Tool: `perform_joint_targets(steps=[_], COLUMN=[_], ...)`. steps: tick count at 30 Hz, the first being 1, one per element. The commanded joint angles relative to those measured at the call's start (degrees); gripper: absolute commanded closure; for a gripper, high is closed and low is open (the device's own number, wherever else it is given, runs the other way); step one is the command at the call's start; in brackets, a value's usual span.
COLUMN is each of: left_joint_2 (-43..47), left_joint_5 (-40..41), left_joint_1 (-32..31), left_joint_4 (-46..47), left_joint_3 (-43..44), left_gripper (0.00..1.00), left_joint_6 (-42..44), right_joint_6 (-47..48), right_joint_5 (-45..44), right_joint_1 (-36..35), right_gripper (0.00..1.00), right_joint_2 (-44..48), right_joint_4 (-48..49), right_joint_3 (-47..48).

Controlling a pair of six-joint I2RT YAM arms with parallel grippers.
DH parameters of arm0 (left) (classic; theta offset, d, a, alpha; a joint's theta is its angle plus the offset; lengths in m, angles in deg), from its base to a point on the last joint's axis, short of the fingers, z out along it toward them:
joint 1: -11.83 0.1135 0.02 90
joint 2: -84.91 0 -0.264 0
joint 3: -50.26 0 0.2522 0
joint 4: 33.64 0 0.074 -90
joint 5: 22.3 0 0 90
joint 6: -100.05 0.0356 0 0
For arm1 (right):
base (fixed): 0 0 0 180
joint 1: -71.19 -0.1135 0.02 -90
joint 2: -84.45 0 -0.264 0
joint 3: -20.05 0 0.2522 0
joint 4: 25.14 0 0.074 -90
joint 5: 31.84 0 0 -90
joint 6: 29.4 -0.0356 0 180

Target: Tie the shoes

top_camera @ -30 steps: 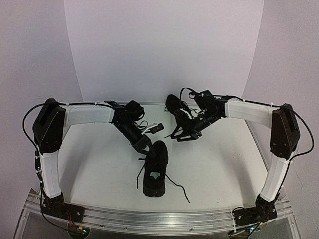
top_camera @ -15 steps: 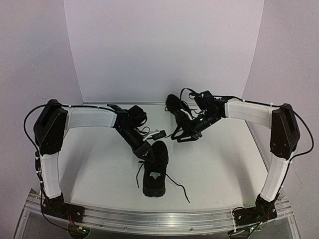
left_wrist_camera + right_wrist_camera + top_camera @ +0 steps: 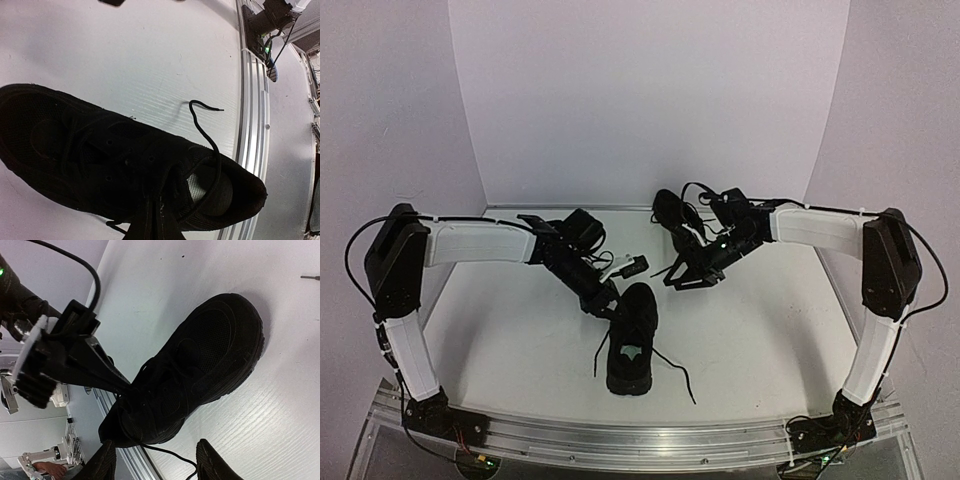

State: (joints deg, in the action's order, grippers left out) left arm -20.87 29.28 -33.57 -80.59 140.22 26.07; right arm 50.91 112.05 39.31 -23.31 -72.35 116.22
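Now, near shoe (image 3: 630, 345): untied.
Left gripper (image 3: 604, 299): closed, tips at its laces (image 3: 218, 162).
Right gripper (image 3: 681, 278): wide apart, empty.

On my feed the white table (image 3: 510, 340) carries two black sneakers. The near shoe (image 3: 632, 345) stands upright on its sole around the middle, heel toward the aluminium rail (image 3: 620, 432) along the near edge and toe toward the back. Its laces are loose: the right lace (image 3: 677, 378) trails over the bare table toward the rail, and the left lace (image 3: 600, 352) lies just beside the shoe. The far shoe (image 3: 670, 212) rests near the back wall, well apart from the first; I cannot tell how it sits.
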Motion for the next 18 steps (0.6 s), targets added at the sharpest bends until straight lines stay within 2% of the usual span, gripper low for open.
perform_joint_targets(steps=[1, 8, 18], left_joint_2=[5.87, 7.45, 7.32], left_joint_5=[3.39, 5.84, 9.09], left_joint_1=[-0.42, -1.22, -2.03], left_joint_4=[6.99, 11.52, 17.54], left_joint_3=[-2.12, -5.07, -8.88], left_gripper=[1.0, 1.0, 1.0], left_joint_6=[0.5, 2.54, 5.5], right_joint_6=[0.0, -0.11, 5.7], right_joint_5=[2.3, 5.77, 7.96], right_joint_1=[0.11, -0.45, -4.77], right_gripper=[0.49, 0.55, 0.62], right_joint_2=[2.85, 1.56, -2.24], right_joint_4=[3.09, 5.68, 7.57], right_joint_3=[-0.59, -0.3, -0.65])
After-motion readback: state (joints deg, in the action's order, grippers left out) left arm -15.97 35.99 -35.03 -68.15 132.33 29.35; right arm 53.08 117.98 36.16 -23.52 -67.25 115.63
